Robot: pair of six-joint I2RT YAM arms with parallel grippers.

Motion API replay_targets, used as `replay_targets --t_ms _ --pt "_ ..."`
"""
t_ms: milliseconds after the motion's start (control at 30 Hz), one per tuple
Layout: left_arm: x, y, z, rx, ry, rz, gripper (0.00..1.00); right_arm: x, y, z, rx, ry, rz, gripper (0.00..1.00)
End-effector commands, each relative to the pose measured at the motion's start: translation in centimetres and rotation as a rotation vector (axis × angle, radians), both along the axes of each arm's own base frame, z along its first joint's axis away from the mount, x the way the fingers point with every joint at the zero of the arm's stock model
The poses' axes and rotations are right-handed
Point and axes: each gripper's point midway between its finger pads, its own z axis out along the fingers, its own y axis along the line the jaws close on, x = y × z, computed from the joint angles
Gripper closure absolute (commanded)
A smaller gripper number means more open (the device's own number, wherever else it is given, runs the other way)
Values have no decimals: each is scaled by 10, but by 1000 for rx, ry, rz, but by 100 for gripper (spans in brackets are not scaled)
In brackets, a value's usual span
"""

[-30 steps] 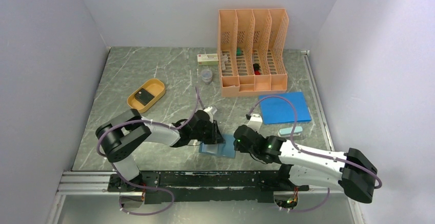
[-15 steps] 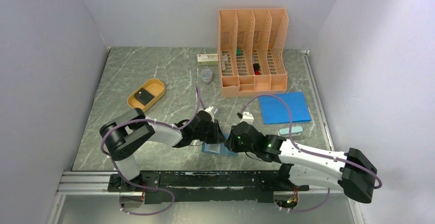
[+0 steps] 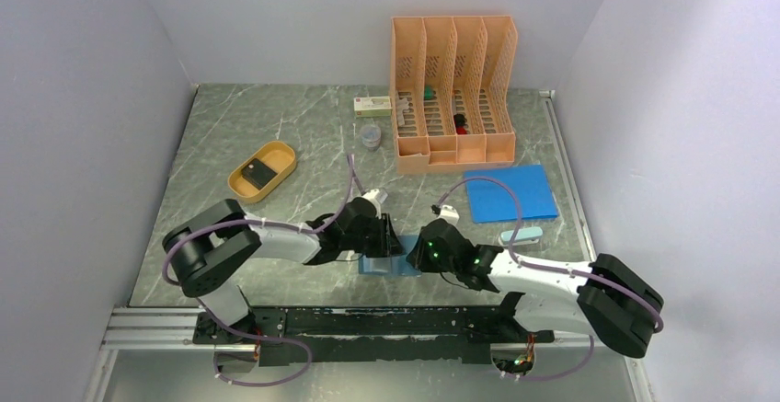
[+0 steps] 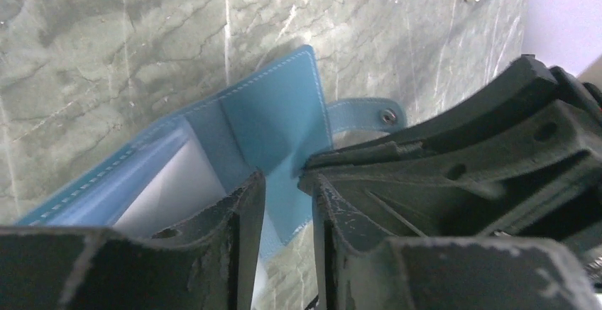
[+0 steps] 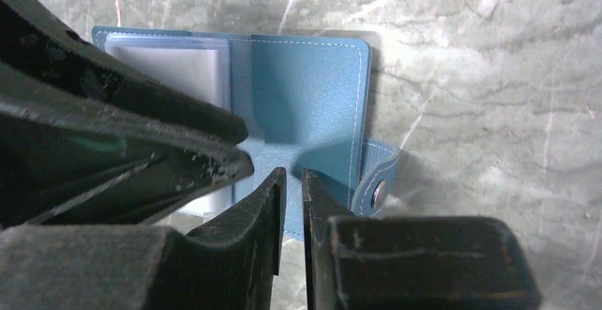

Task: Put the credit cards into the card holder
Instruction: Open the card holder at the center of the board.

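The open card holder (image 3: 390, 267) lies lower centre under the left gripper (image 3: 391, 236) and right gripper (image 3: 416, 253), both nearly closed and seemingly empty; a credit card (image 3: 260, 174) sits upper left in the orange tray (image 3: 289, 152), nearer the left arm.

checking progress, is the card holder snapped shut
No, the card holder lies open, its clear pocket exposed and the snap tab unfastened beside it.

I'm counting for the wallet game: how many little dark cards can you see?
1: a small dark rectangular card lies in the orange oval tray, far left. Others may hide beneath it or behind the arms.
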Motion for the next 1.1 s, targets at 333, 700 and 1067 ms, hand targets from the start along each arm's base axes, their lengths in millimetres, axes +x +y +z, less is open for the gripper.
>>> replay_targets --t_ms 333,700,1067 --pt "5 43 63 82 -154 61 37 -2 -18 -26 -69 23 11 82" --pt "16 110 40 222 -236 220 30 0 -13 -26 -56 17 38 82" --pt "15 107 18 214 -160 227 38 -1 -12 -26 -43 20 43 82"
